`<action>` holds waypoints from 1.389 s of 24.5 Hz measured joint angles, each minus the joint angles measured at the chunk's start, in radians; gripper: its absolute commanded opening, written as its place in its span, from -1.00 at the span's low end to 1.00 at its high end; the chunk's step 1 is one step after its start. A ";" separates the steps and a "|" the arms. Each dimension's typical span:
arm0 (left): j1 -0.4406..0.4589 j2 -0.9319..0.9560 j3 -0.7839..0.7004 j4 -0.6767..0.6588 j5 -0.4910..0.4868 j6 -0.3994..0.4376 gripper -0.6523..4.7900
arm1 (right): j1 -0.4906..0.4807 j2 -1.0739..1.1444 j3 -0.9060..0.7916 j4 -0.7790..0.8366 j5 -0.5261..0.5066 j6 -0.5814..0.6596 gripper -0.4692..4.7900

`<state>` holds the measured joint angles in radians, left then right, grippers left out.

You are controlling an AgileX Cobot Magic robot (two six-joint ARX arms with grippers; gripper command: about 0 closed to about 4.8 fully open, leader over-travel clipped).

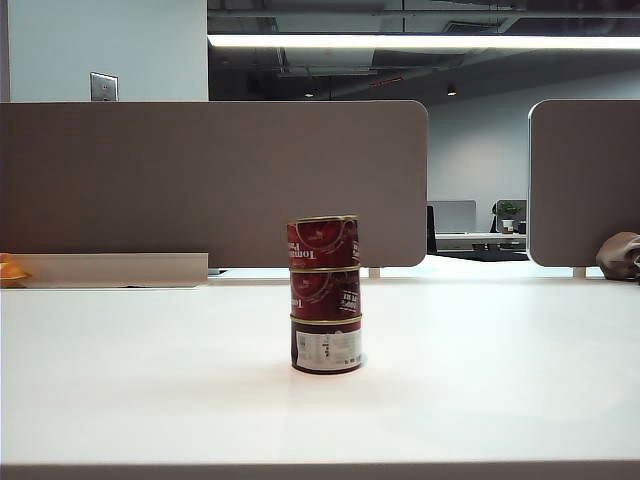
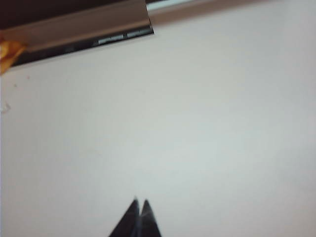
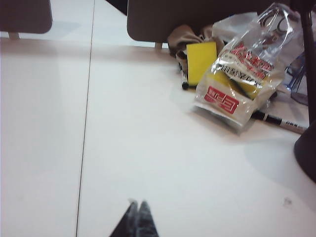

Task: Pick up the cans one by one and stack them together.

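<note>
Exterior view shows the cans standing as one column of three near the middle of the white counter, each tin sitting on the lid of the one beneath. The bottom tin turns its white label panel toward the camera; the two above show dark red with white lettering. The column looks upright and roughly aligned, gold rims meeting lids, which is what lets it stand unsupported. Neither arm appears in this view, so nothing is touching or steadying the stack

In the left wrist view the left tool has its two tips pressed together with nothing between them, poised over bare counter well clear of the tins; a grey rail lies along the far edge. In the right wrist view the right tool is likewise pinched to a point and empty, over bare counter, with a clear plastic bag, a yellow pad and a pen lying well apart from it

With all three tins stacked and both tools empty and away, I judge the task essentially complete
</note>
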<state>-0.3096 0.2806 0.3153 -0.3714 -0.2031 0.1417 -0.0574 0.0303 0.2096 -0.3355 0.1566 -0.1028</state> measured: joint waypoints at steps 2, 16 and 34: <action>0.000 -0.015 -0.027 -0.010 0.000 0.000 -0.78 | 0.000 -0.015 -0.008 -0.013 0.000 0.000 -0.82; 0.000 -0.198 -0.189 -0.030 0.000 0.000 -0.78 | 0.000 -0.028 -0.072 -0.040 0.000 0.000 -0.82; 0.000 -0.276 -0.259 0.032 0.000 0.000 -0.78 | 0.001 -0.028 -0.154 0.003 0.000 0.000 -0.82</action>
<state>-0.3096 0.0048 0.0566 -0.3389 -0.2028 0.1417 -0.0566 0.0021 0.0559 -0.3328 0.1562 -0.1032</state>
